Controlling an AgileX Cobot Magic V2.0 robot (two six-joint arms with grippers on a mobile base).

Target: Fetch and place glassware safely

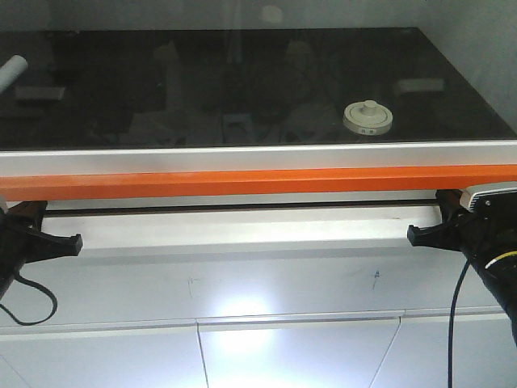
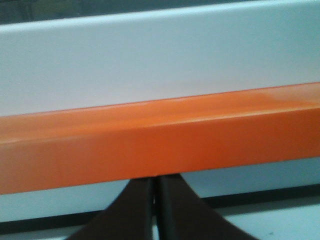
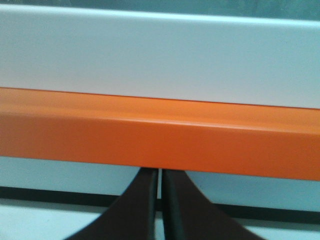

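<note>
my left gripper [image 1: 75, 241] sits low at the left edge of the front view, under the long orange bar [image 1: 258, 182] that runs across the front of the table, and my right gripper [image 1: 414, 234] sits the same way at the right edge, the two well apart and pointing in toward each other. in the left wrist view my left gripper [image 2: 156, 181] has its dark fingers [image 2: 137, 212] drawn narrow, with only a thin slit between them and nothing held, the tips just under the orange bar [image 2: 160, 150]. the right wrist view shows the same: my right gripper [image 3: 160, 174] with its fingers [image 3: 182, 212] almost pressed together, empty, tips at the lower edge of the orange bar [image 3: 160, 140]. the glass jar [image 1: 368, 118] is up on the dark glossy tabletop [image 1: 242, 73], toward the right and near the front silver rim [image 1: 242, 158], well apart from both my grippers and nearer the right one. from this angle i see mostly its round cream-white lid [image 1: 356, 120] with the knob [image 1: 370, 105] in the middle; it stands upright. a white rolled tube [image 1: 12, 71] lies at the far left edge of the tabletop, well away from the jar. a black cable [image 1: 456, 323] hangs down from my right arm in front of the white cabinet front [image 1: 258, 339].
</note>
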